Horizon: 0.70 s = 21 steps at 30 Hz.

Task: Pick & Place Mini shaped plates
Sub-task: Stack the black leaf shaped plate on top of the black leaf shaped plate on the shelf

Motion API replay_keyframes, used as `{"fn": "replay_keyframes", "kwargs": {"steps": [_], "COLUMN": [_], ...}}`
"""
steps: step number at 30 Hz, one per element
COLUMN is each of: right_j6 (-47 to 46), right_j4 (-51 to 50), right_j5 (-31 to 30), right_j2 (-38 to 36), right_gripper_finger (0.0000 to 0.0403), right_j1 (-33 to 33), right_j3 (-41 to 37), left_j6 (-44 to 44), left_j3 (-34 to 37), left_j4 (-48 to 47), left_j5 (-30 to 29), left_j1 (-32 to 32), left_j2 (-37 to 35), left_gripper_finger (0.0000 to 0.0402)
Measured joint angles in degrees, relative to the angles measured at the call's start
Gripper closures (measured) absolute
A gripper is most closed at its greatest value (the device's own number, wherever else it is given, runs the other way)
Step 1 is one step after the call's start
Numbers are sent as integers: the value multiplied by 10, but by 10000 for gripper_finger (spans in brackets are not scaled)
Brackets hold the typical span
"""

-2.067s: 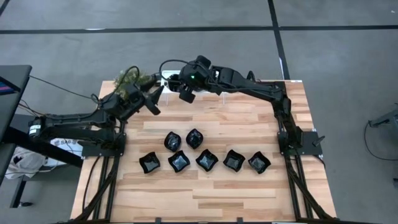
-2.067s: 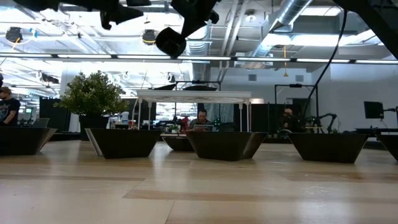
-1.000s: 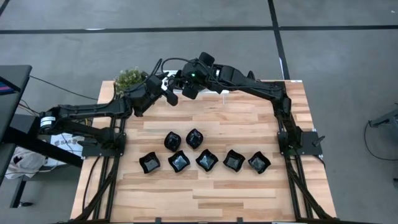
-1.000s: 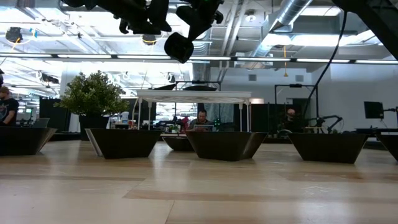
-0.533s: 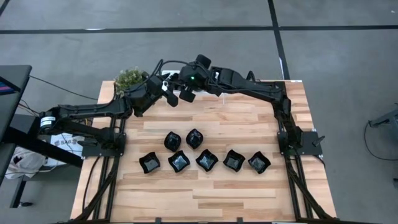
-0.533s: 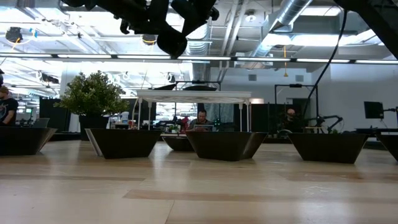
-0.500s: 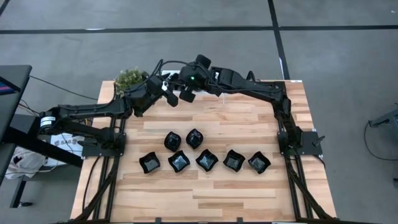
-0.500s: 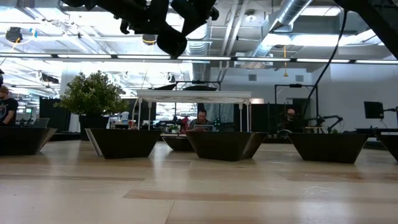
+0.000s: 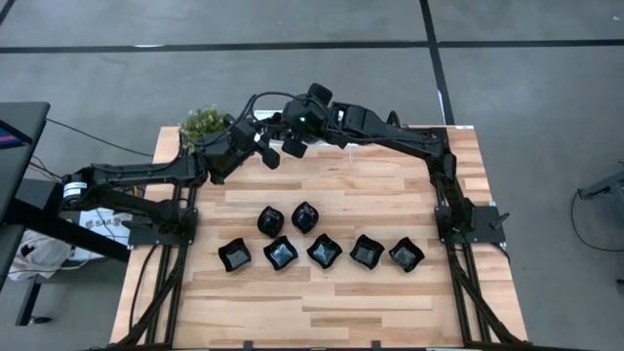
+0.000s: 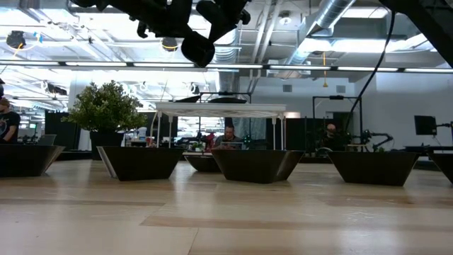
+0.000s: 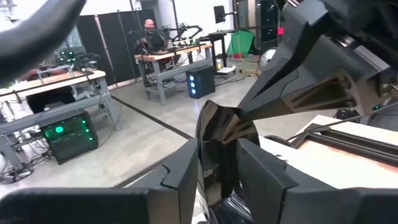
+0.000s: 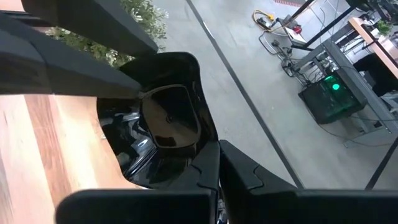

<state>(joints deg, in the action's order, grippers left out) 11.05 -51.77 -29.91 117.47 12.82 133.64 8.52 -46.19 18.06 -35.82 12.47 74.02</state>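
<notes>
One glossy black mini plate [image 12: 163,121] is up in the air over the table's far edge, between both grippers. My left gripper [image 9: 262,150] comes at it from the table's left and my right gripper [image 9: 292,146] from the right; only my right gripper is shut on it. The left wrist view shows the same plate [image 11: 216,140] edge-on. Several more black plates [image 9: 324,251] rest on their bases on the wooden table, in two rows; in the low view they [image 10: 255,164] stand in a line. My left gripper [image 11: 217,157] has the plate's wall [image 11: 214,163] between its two open fingers, coming roughly level from the table's left. The plate stands on edge, lifted clear. My right gripper [image 12: 217,153] pinches the opposite rim [image 12: 198,144], one finger on the inner face [image 12: 202,169] and one behind. It comes from the table's right.
A small green potted plant [image 9: 203,122] stands at the far left corner, close behind my left arm. The white rack [image 10: 219,110] stands at the far edge under my right arm. The near part of the table [image 9: 341,307] is bare wood. People and desks show in the room beyond.
My left gripper has swung from beside the plant toward the table's right and met the plate that my right gripper holds up. In the last second both grippers have stayed nearly still, with the plate between them. The plates on the table have not moved.
</notes>
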Motion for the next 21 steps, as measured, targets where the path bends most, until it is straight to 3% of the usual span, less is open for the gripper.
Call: {"fn": "replay_keyframes", "kwargs": {"steps": [9, 21], "right_j6": [0, 0], "right_j4": [0, 0], "right_j5": [0, 0], "right_j2": [0, 0], "right_gripper_finger": [403, 403], "right_j1": [0, 0], "right_j3": [0, 0], "left_j6": [0, 0], "left_j3": [0, 0], "left_j4": [4, 8], "left_j5": [-22, -26], "left_j1": [0, 0], "left_j2": [0, 0], "left_gripper_finger": [319, 395]}}
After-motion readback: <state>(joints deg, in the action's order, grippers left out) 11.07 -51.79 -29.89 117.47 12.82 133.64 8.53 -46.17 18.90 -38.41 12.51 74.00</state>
